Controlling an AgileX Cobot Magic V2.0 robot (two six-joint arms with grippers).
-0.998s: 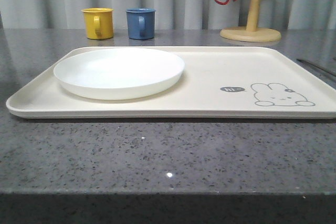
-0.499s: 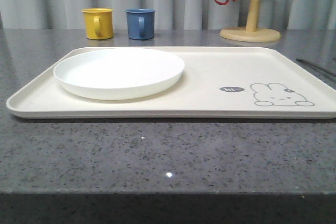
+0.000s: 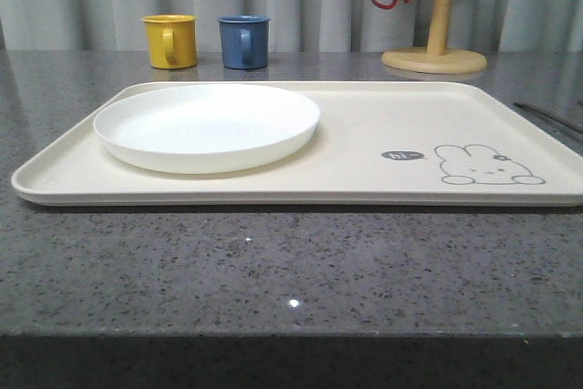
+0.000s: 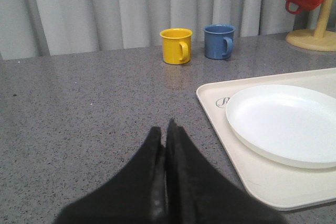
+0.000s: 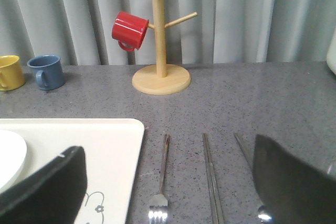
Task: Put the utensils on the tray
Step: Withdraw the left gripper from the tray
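Not much of the robot itself on show here, just the fingers. The left gripper [image 4: 166, 129] is matte black all over, two long fingers [image 4: 152, 150] that taper to narrow, slightly rounded tips and widen a lot toward the base, where they blur into one dark mass. A faint row of tiny dots or texture runs along the inner edge of one finger. The right gripper [image 5: 168, 182] looks like the same black stuff: two broad fingers [image 5: 47, 187] with rounded, blunt outlines, smooth and unmarked, with a thin pale glint on the upper edge of one. No cables, screws or labels that I can make out, it's too dark and blurry.
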